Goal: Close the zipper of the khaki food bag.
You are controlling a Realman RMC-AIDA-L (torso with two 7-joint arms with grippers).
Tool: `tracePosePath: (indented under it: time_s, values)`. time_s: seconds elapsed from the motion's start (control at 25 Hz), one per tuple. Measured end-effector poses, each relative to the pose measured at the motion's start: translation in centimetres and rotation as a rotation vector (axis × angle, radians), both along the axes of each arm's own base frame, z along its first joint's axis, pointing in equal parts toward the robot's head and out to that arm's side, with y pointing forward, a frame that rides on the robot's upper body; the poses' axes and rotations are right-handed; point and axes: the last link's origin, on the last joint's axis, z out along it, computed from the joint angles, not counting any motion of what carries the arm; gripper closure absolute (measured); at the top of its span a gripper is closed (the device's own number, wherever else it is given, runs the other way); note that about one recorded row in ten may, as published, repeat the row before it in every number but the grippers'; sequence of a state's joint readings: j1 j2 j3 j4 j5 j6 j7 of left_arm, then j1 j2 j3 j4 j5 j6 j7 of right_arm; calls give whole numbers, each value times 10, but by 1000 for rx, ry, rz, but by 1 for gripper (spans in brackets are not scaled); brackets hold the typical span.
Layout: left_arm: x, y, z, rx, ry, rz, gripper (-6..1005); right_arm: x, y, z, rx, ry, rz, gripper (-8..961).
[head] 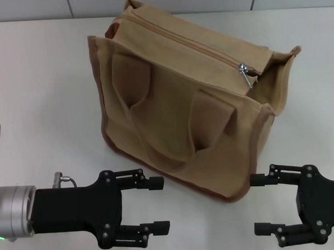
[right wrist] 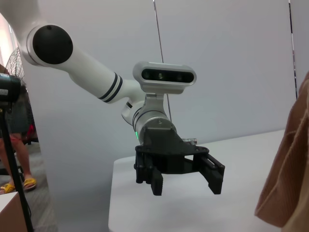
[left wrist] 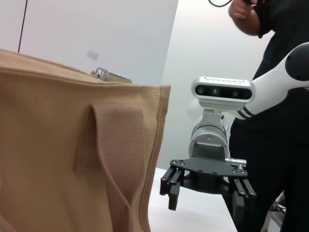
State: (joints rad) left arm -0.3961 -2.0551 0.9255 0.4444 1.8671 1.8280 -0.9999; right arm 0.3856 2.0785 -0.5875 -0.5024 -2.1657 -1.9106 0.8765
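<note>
Both our claws hang released and hold nothing. Our left gripper sits at the lower left of the head view, fingers spread; our right gripper sits at the lower right, spread too, near the bag's front corner. Between and above them the khaki food bag stands on the white table. Its zipper runs along the top, the silver slider near the right end.

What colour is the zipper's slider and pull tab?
Silver metal slider, against the tan bag; clearest in the head view.
</note>
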Motion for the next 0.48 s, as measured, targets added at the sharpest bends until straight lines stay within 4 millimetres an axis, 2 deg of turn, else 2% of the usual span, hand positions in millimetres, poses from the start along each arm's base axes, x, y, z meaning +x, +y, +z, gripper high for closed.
tracePosePath:
  time_s: [0.48]
  values:
    - [-4, -2, 4, -3, 8, 1, 245, -4, 4, -5, -5, 13, 0, 170]
